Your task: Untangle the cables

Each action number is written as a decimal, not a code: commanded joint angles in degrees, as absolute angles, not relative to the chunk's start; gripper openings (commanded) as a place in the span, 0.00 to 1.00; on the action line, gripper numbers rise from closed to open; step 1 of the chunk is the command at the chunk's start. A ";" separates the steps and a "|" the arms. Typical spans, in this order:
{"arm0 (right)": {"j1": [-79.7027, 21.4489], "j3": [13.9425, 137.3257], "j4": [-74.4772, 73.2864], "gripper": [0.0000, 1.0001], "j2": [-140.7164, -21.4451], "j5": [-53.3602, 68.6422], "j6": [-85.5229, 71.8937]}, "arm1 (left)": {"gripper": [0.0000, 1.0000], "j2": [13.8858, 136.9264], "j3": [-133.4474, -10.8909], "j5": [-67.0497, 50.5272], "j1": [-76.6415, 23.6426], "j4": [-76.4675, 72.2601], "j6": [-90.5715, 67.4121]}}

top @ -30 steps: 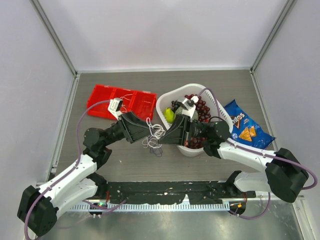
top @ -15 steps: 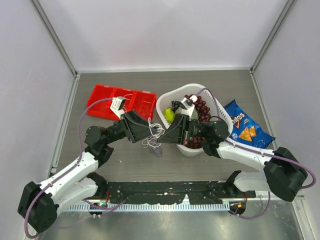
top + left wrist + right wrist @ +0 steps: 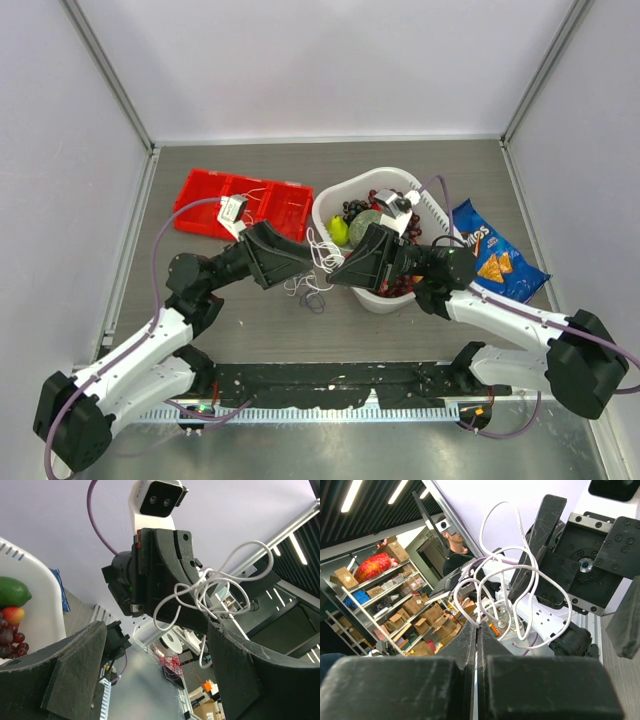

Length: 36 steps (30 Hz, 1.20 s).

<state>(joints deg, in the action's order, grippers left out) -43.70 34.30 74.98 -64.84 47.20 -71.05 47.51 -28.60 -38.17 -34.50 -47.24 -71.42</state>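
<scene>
Right wrist view shows the right pincer clamping the cables, loops dangling beside the wide-open left pincer.

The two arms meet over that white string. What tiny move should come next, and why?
Probably the left tool should close on a loop of the white cable. The right tool is shut on that cable, and its loops dangle by the left tool's wide-open fingers. With both gripping, the arms could pull the tangle apart.
</scene>
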 commanded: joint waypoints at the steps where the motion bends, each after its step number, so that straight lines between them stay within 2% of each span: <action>1: -43.59 34.28 87.80 0.01 -66.44 46.67 -74.44 | 0.86 50.18 -30.67 -38.06 -35.15 -52.10 -73.21; 3: -43.42 34.19 88.59 0.01 -67.41 46.50 -75.06 | 0.86 51.85 -31.02 -38.41 -35.85 -55.09 -74.44; 5: -43.51 34.10 89.21 0.01 -67.94 46.32 -75.50 | 0.81 53.17 -31.38 -38.58 -36.73 -57.38 -75.32; 10: -43.51 33.92 89.56 0.01 -67.94 46.14 -75.50 | 0.51 54.84 -31.64 -39.46 -37.44 -58.80 -75.41; 15: -43.42 33.75 87.28 0.01 -67.59 46.14 -74.18 | 0.11 53.62 -31.46 -39.55 -37.35 -58.63 -74.10; 17: -43.51 33.58 85.26 0.01 -67.15 45.97 -72.87 | 0.01 52.39 -31.46 -38.85 -37.35 -57.05 -72.96; 19: -43.50 33.57 81.93 0.02 -66.45 45.70 -70.59 | 0.00 51.07 -31.55 -38.24 -37.35 -54.94 -71.46; 21: -43.42 33.40 75.62 0.08 -65.13 44.92 -67.69 | 0.00 50.10 -31.90 -38.14 -37.35 -52.13 -69.97; 23: -43.42 33.14 71.57 0.21 -63.64 43.86 -64.27 | 0.00 49.13 -32.08 -38.14 -37.35 -49.76 -68.73; 27: -43.51 33.05 69.96 0.31 -62.75 43.15 -63.28 | 0.00 48.25 -32.26 -37.79 -37.44 -48.34 -68.12; 36: -43.77 32.17 73.12 0.36 -64.60 43.86 -64.78 | 0.00 47.73 -32.87 -37.09 -37.35 -47.90 -68.82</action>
